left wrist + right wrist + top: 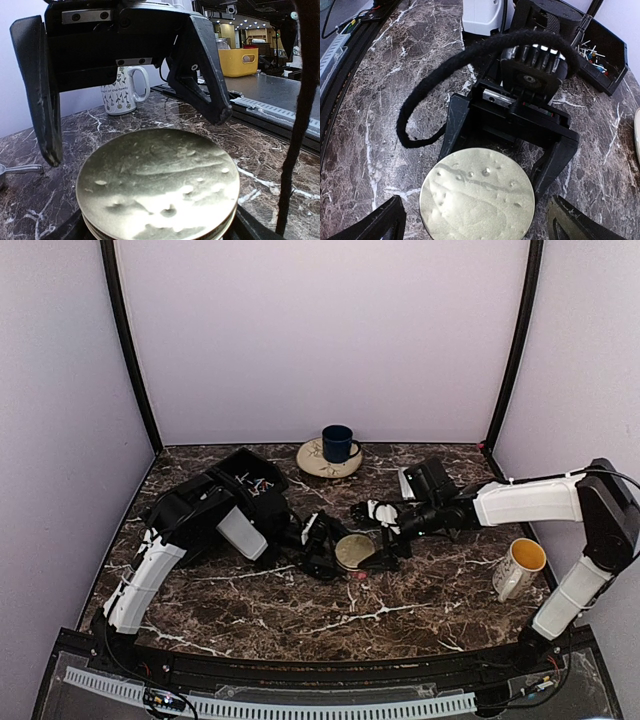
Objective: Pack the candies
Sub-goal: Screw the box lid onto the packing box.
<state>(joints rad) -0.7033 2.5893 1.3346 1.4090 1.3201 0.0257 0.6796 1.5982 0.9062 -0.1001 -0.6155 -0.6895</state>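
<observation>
Tabletop [420, 610]: dark brown marble-look slab, glossy, white veining throughout. Gold lid [477, 197] at mid-table — a flat round metal disc with a dull brushed sheen and shallow dents and pimples across its face. Left gripper [491, 176] straddles it, matte black fingers set wide and bearing on the rim from opposite sides. Right gripper [135, 132] faces it from the right-edge side, jaws spread wide, blade-shaped black fingers clear of the lid and holding nothing. Candies [594, 50]: tiny multicoloured bits and thin pale sticks, lying loose in a compartment of the black tray [232, 462], a hard-walled rectangular box toward the far left corner, partly under the left arm; which compartment, cannot tell. Black braided cable [420, 95] loops off the left wrist. White mug [122, 87] near the right edge, glazed, yellow inside, black leaf-like print on the wall — writing reads "…of the family", first word unclear. Dark blue mug [337, 443] stands on a round cream plate [308, 460], faintly patterned, at the middle of the far edge.
</observation>
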